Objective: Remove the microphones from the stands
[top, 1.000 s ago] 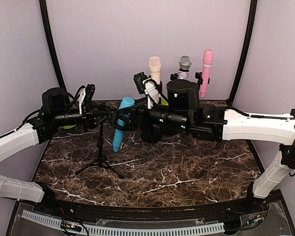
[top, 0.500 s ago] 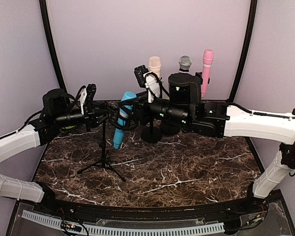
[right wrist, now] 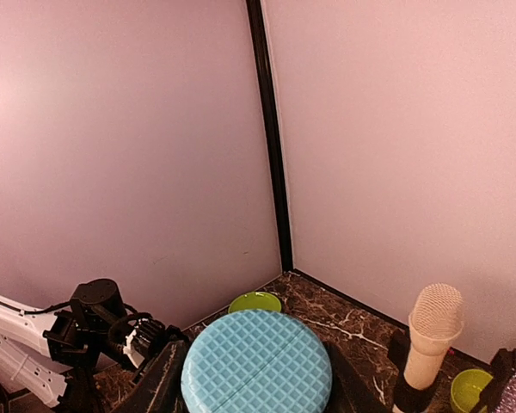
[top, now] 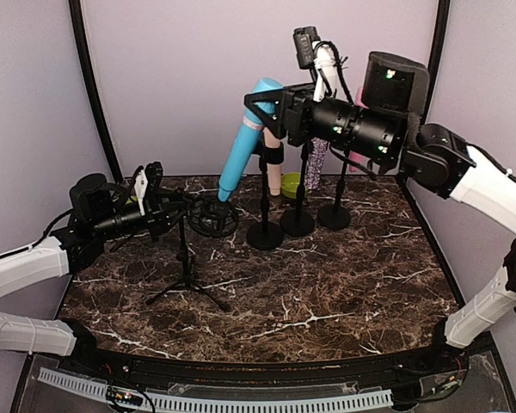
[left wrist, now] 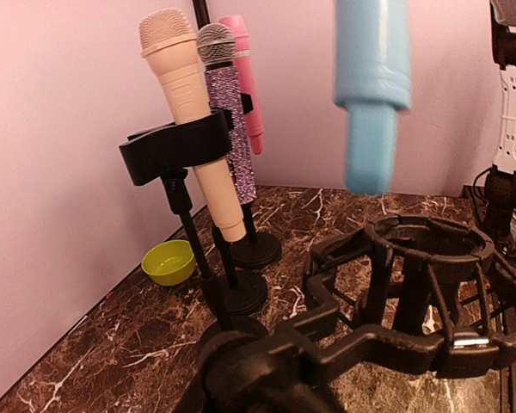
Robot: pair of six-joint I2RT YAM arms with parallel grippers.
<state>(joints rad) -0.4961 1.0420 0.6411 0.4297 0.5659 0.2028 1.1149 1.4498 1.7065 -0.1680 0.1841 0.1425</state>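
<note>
Microphone (top: 241, 148) tight in right gripper (top: 258, 114) above stand (top: 186, 254); left gripper (top: 166, 211) at the stand's top.

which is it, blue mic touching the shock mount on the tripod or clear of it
Apart. In the left wrist view the blue microphone's lower end hangs above the shock mount's ring, with a plain gap of background between them.

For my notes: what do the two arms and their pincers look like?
The left arm and right arm have white shells on their long links and black cylindrical joints. Small green lights glow on the right arm's black housing. Black cables loop past a white bracket above the black right pincer. The left pincer is black too.
</note>
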